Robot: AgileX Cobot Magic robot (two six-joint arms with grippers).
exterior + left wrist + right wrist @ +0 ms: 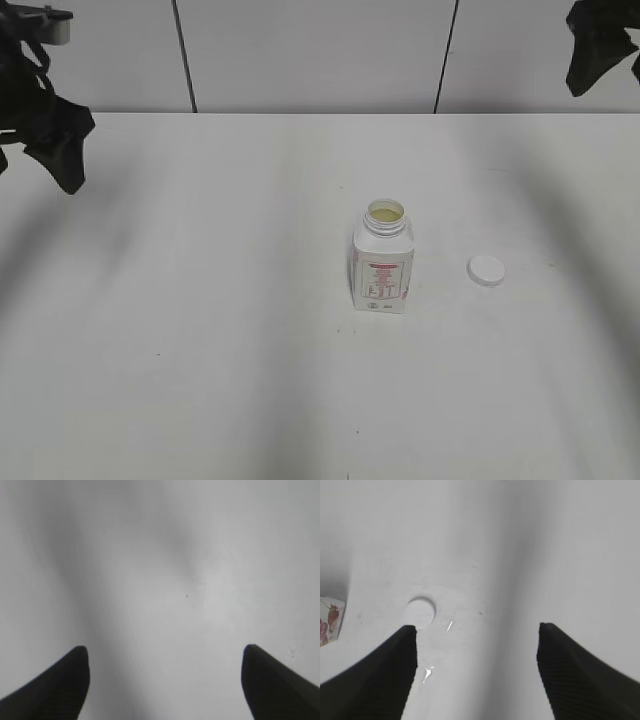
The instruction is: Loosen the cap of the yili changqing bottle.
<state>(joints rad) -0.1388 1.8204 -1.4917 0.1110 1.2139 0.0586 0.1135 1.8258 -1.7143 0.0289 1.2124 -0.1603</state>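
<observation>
The yili changqing bottle [382, 262] stands upright at the middle of the white table, its neck open and yellowish content showing inside. Its corner shows at the left edge of the right wrist view [329, 620]. The white cap [487, 270] lies flat on the table to the bottle's right, apart from it; it also shows in the right wrist view [420, 612]. My left gripper [165, 655] is open and empty, raised at the far left [55, 140]. My right gripper [476, 632] is open and empty, raised at the far right [598, 45].
The white table [200, 330] runs back to a white panelled wall [310, 50]. Small wet drops [427, 672] lie on the table near the cap.
</observation>
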